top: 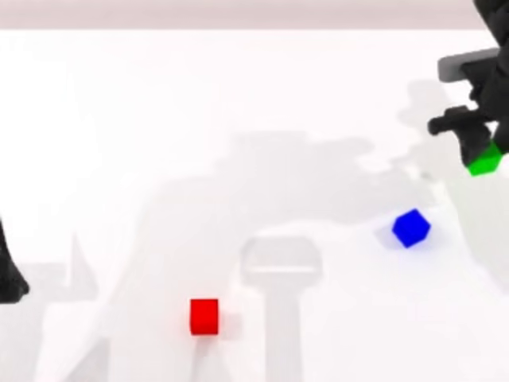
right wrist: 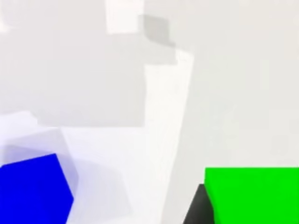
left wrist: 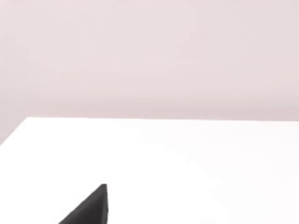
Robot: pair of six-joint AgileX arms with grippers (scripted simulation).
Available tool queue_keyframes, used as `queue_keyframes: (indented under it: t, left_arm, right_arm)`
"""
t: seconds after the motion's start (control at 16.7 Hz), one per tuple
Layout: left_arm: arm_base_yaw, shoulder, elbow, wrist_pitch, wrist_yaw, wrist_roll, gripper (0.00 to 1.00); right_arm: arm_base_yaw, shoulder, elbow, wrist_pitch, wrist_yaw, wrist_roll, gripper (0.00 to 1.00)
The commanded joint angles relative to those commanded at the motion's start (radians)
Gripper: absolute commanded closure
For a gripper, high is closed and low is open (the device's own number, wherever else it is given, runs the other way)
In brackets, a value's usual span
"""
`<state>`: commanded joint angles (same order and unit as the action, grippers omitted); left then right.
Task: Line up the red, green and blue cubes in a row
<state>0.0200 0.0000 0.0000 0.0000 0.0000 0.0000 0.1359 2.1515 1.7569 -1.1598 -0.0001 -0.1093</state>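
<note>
White counter (top: 238, 119). Left arm (top: 9, 278) parked at left edge, end effector partly seen. Right end effector (top: 477, 147), upper right, clenched on green cube (top: 485, 160). Blue cube (top: 411, 228) right of centre; red cube (top: 204, 316) lower centre. Cubes likely light, rigid; grip flat opposite faces.

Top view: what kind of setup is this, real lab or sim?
Most likely a rendered tabletop test scene: a bare white table holding only plain red cube, blue cube and green cube, the last at the right gripper. No clutter or furnishings.
</note>
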Motion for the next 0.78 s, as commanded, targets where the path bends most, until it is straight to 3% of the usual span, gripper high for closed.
queue_keyframes:
  t: [0.24, 0.78]
  left_arm:
    - [0.000, 0.000, 0.000, 0.000, 0.000, 0.000, 0.00]
    - [0.000, 0.000, 0.000, 0.000, 0.000, 0.000, 0.00]
  right_arm:
    - [0.153, -0.011, -0.006, -0.011, 0.004, 0.190, 1.00]
    - [0.653, -0.094, -0.091, -0.028, 0.013, 0.891, 1.00]
